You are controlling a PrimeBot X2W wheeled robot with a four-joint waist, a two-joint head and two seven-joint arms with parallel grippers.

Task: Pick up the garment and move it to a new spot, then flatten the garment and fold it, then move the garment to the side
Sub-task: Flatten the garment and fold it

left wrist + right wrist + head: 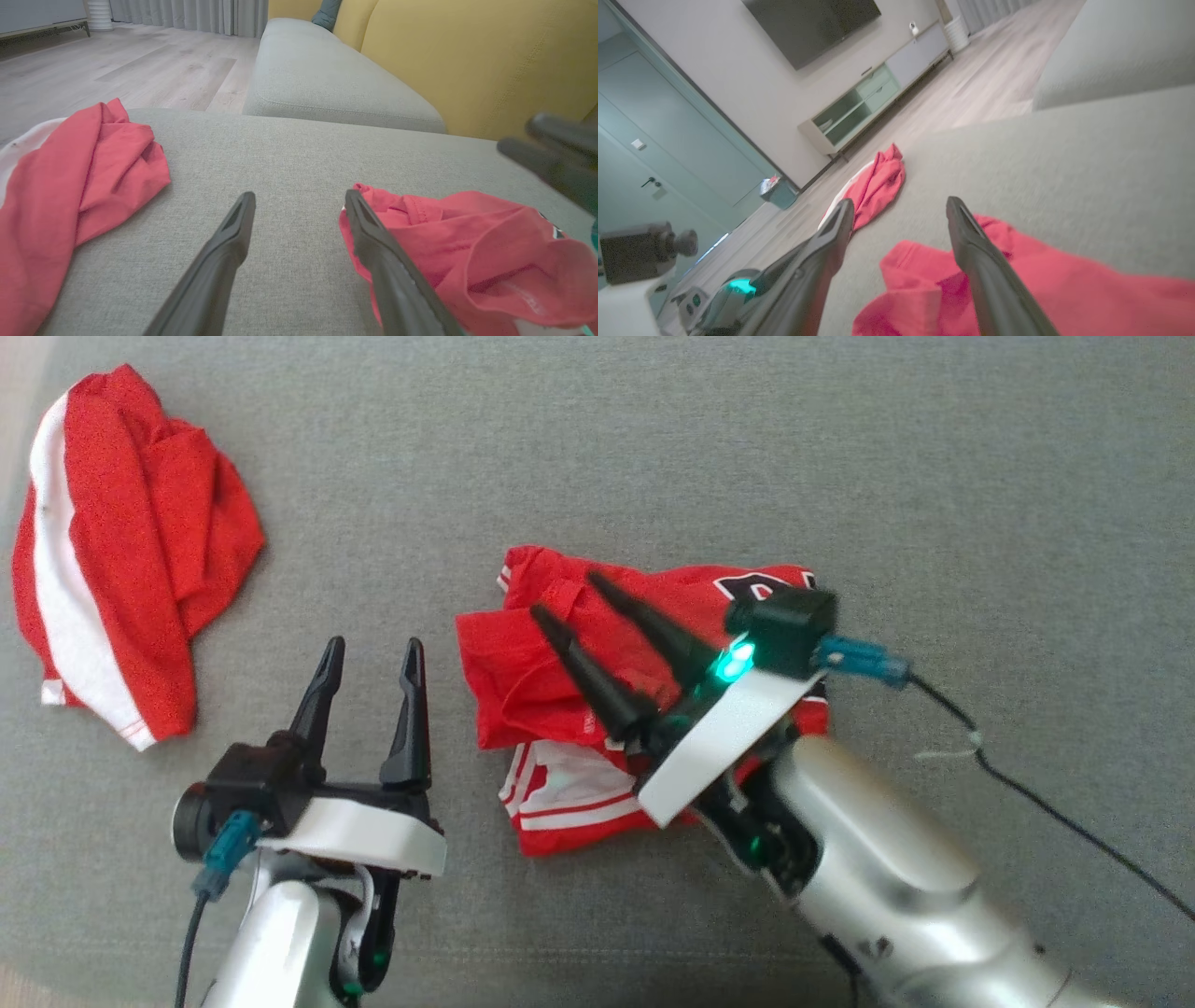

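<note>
A crumpled red garment (560, 672) with white stripes and dark lettering lies in the middle of the grey sofa cushion (653, 448); the wrist views show the same garment (472, 242) (1031, 294). My right gripper (565, 595) hovers over it, open, fingers pointing up-left with nothing between them. My left gripper (373, 649) stands open just left of the garment, above bare cushion. In the left wrist view its right finger (373, 238) overlaps the garment's edge.
A second red garment with a white band (121, 551) lies bunched at the cushion's far left edge. A black cable (1046, 803) trails from the right wrist across the cushion. A yellow backrest (467, 60) rises behind the seat, and wooden floor (140, 70) lies beyond.
</note>
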